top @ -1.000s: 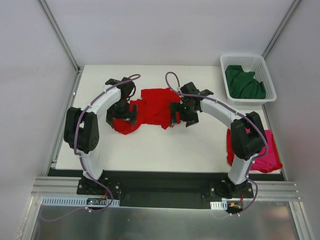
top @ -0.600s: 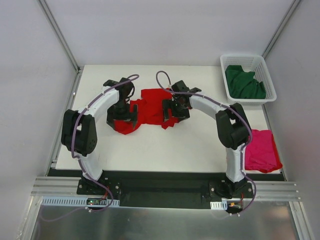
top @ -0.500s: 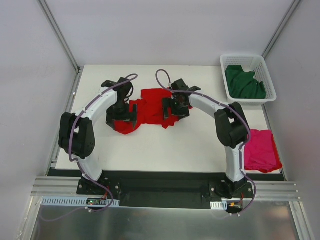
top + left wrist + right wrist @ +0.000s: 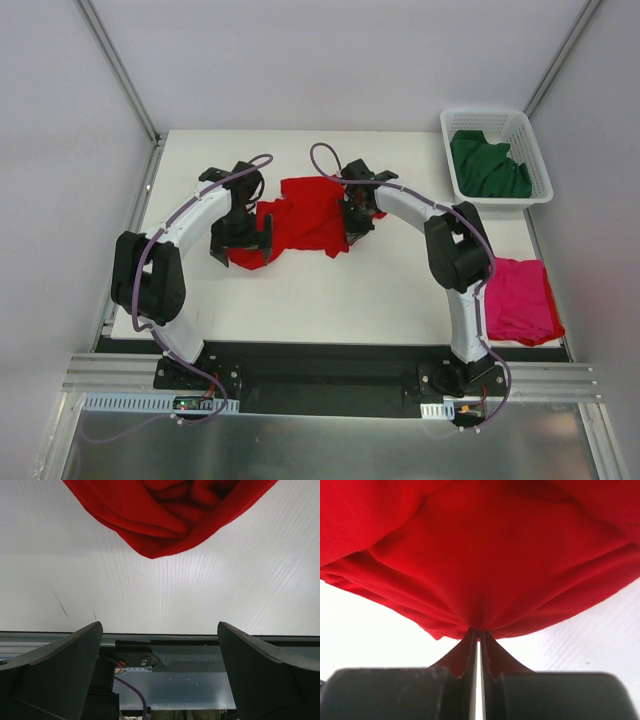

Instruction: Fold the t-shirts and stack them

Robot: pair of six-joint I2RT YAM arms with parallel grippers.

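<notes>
No legible text, labels or numbers (in any view)

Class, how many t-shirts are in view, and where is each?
3. The red t-shirt lies at the centre of the table, the pink t-shirt at its near right corner, the green t-shirt inside the white basket. Others may be hidden beneath the green one.

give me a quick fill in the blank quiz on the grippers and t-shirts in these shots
1. The right gripper is ____ on a fold of the red t-shirt.
2. The left gripper is ____, with nothing between its fingers.
3. The green t-shirt lies ____ the white basket.

Missing words: shut; open; in
</notes>
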